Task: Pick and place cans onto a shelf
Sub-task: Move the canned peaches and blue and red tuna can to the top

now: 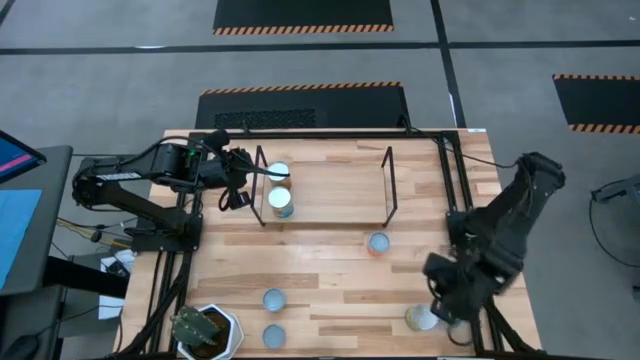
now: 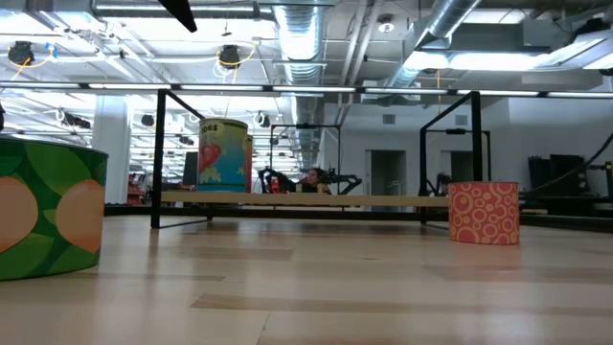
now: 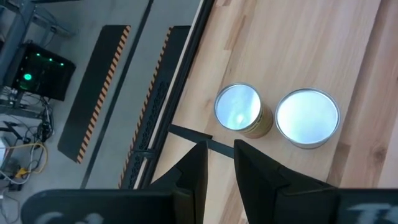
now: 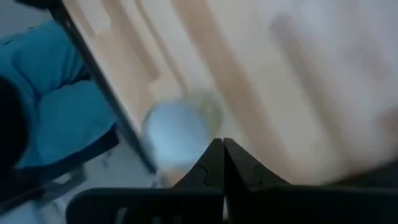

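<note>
The right gripper [image 4: 219, 163] – fingers pressed together, empty – hangs just above a pale-topped can [image 4: 179, 132] at the table's [image 1: 330, 270] near-right corner; the left gripper [image 3: 217, 163], slightly parted, holds nothing beside two shelf cans [image 3: 237, 108].

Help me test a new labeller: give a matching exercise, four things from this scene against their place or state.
Things:
1. pot
2. orange can
3. left gripper
4. right gripper

Place or state:
A. fingers shut
B. on the table, just in front of the shelf
C. fingers open, holding nothing
D. at a table corner, on the left arm's side

Pairs: 1-D, 2-B, 3-C, 4-A
</note>
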